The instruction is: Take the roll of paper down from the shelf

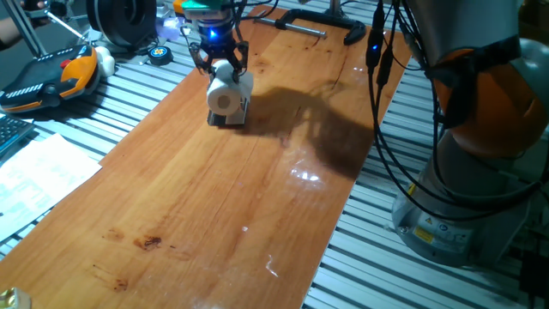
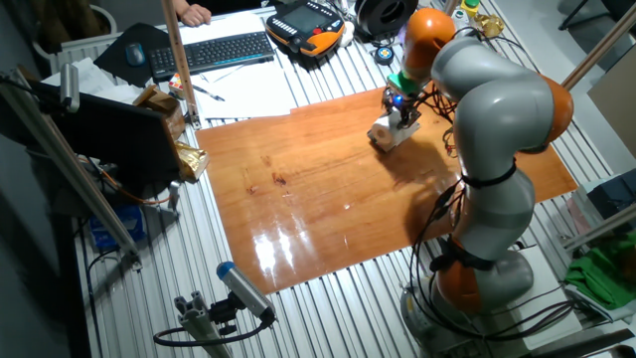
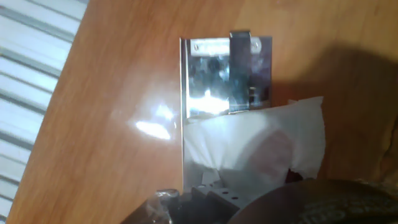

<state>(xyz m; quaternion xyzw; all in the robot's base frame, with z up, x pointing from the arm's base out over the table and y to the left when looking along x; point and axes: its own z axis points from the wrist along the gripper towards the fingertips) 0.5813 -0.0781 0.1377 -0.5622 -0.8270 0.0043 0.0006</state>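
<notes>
The roll of paper (image 1: 228, 94) is a small white cylinder lying on its side, hollow core towards the camera, on the shelf (image 1: 228, 118), a small dark metal stand at the far end of the wooden board. My gripper (image 1: 221, 69) comes down from above, and its black fingers press both sides of the roll's upper far end. The roll still rests on the shelf. The other fixed view shows the gripper (image 2: 402, 107) over the roll (image 2: 390, 129). In the hand view the shelf's shiny plate (image 3: 214, 81) lies beyond the crumpled white roll (image 3: 255, 146); dark blurred gripper parts fill the bottom edge.
A black clamp (image 1: 326, 26) lies at the board's far edge, right of the shelf. Cables (image 1: 382, 86) hang by the robot base (image 1: 463, 206). An orange pendant (image 1: 60, 73) and papers (image 1: 43, 167) lie left of the wooden board (image 1: 214, 215). A keyboard (image 2: 214, 50) sits further off.
</notes>
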